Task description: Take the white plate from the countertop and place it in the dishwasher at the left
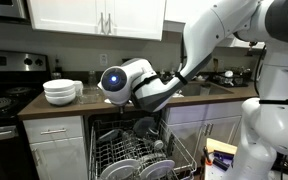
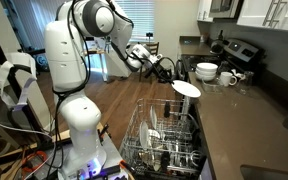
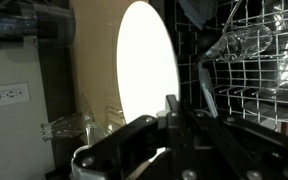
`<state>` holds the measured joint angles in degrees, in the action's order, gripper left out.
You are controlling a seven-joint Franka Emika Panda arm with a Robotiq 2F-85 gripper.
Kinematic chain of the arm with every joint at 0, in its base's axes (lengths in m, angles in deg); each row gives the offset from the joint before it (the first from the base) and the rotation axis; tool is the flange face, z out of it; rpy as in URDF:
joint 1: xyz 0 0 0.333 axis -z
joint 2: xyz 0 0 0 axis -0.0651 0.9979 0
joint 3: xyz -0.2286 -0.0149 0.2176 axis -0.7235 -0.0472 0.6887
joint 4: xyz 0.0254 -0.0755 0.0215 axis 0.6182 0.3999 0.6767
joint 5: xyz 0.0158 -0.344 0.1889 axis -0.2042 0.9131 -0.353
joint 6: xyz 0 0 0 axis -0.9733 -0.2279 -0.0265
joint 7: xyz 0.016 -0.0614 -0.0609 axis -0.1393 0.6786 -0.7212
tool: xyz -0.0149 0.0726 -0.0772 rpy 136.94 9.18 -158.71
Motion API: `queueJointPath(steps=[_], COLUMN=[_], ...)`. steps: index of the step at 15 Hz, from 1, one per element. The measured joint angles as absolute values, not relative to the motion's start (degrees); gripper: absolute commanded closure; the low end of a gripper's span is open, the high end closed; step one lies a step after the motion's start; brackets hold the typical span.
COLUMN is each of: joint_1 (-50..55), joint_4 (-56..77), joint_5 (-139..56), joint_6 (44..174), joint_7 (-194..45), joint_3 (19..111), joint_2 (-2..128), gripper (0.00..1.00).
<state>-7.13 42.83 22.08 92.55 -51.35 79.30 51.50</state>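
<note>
End effector (image 3: 174, 112) pinching the white plate (image 2: 186, 88) by its rim above the dishwasher rack (image 2: 169, 140); carrying step in hand, next requiring descent edge-on into a vacant slot.

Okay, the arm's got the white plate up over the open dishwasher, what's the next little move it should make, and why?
Probably lower it a little. In an exterior view the white plate hangs in the gripper above the pulled-out dishwasher rack, not yet among its tines, and the wrist view shows the gripper closed on its rim, so descending seems safe.
</note>
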Motion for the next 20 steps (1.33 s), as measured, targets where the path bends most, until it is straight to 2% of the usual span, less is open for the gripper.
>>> queueJointPath(steps=[10, 12, 20], joint_1=[-8.6, -8.6, -8.6], joint_4=[49.5, 49.6, 50.6], joint_5=[6.9, 6.9, 4.2], joint_6=[97.8, 97.8, 103.4], joint_7=[-59.2, -59.2, -59.8], joint_3=[81.3, 81.3, 81.2], joint_2=[43.0, 42.9, 47.0], gripper=[0.95, 0.98, 0.98])
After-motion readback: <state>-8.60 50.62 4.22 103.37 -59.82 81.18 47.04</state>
